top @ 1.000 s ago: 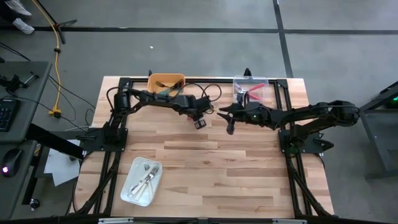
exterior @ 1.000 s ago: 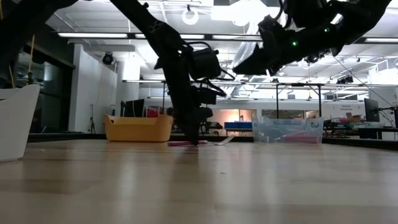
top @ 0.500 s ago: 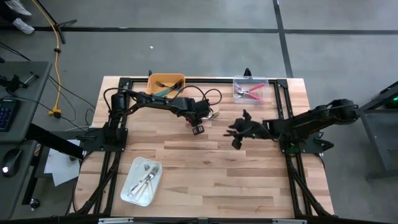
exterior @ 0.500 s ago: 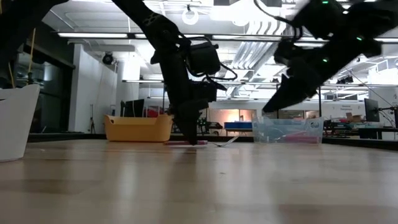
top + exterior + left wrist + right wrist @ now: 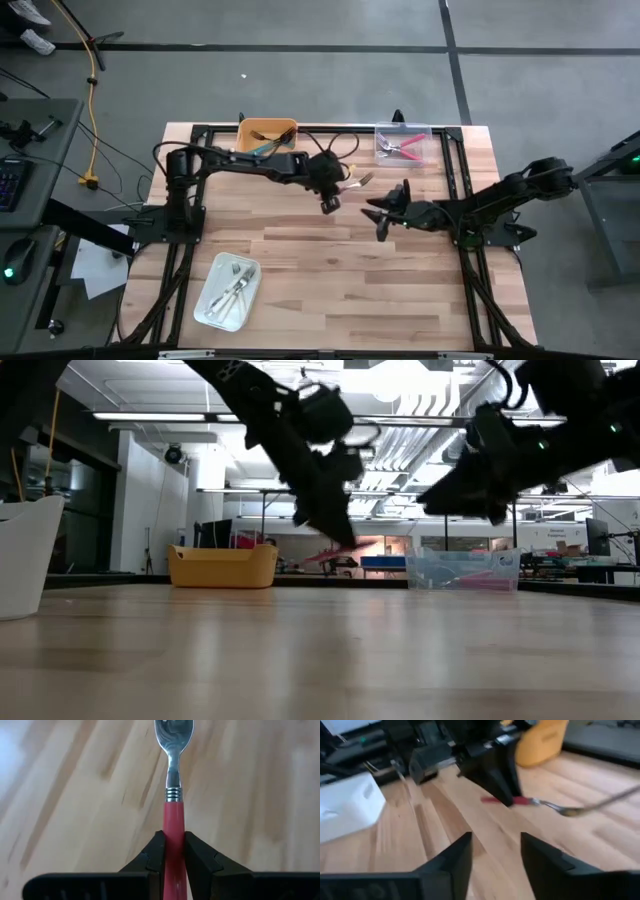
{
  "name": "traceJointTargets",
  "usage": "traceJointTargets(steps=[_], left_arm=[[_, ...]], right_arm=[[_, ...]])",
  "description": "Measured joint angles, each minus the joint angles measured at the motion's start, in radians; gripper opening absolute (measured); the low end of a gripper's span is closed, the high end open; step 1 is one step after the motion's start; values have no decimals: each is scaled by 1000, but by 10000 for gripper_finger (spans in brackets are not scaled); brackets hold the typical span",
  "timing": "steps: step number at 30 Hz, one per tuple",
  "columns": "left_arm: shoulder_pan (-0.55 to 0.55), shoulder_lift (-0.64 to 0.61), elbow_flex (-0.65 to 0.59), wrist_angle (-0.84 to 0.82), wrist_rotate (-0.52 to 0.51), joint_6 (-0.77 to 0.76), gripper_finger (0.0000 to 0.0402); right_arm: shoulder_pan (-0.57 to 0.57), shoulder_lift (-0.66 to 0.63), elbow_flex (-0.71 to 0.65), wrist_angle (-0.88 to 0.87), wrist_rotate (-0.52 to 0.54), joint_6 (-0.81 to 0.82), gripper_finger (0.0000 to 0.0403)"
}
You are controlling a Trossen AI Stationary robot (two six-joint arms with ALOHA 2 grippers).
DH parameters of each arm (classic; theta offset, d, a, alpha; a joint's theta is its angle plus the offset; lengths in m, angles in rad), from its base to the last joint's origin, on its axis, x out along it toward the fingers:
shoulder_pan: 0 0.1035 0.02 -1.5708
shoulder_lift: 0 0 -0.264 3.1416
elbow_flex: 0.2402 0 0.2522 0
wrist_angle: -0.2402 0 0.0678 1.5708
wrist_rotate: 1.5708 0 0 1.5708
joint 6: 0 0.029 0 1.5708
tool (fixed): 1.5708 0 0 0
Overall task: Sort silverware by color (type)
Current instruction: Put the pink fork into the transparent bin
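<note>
My left gripper (image 5: 331, 201) is shut on a red-handled fork (image 5: 357, 181) over the far middle of the table. The fork's silver head (image 5: 173, 732) points toward the table's right. My right gripper (image 5: 384, 216) hovers open just right of it, above the wood, touching nothing. Its wrist view shows the fork (image 5: 522, 800) ahead. A yellow bin (image 5: 268, 131) with teal-handled forks and a clear bin (image 5: 403, 146) with red-handled forks stand at the far edge. A white tray (image 5: 228, 291) with white-handled forks sits near the left front. My left gripper pinches the fork's red handle (image 5: 173, 822) between its two fingers (image 5: 155, 854), a short way behind the metal collar. The fingers slant down from above. The fork (image 5: 336, 552) is lifted clear of the table, roughly level, its head sticking out beyond the fingers.
Bare wood lies across the middle and the right front of the table. Black frame rails run along the table's left, right and far sides. A cable loops near the yellow bin (image 5: 222, 566).
My left gripper has risen and shifted toward the table's right, lifting the red fork clear of the table, where it lay before. My right gripper has drawn back from the far middle toward the near edge and the right.
</note>
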Motion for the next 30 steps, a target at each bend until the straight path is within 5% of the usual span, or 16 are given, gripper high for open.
traceJointTargets(steps=[9,15,22,30], left_arm=[[-15,-141,0,150,36,-11,39],[-37,-232,3,207,39,-3,39],[-72,-240,2,235,58,17,39],[-80,-238,2,277,57,18,39]], right_arm=[[0,0,121,-2,75,-107,228],[-1,-2,120,119,217,-184,217],[-1,-3,120,361,196,-362,203],[-2,-3,120,438,133,-422,164]])
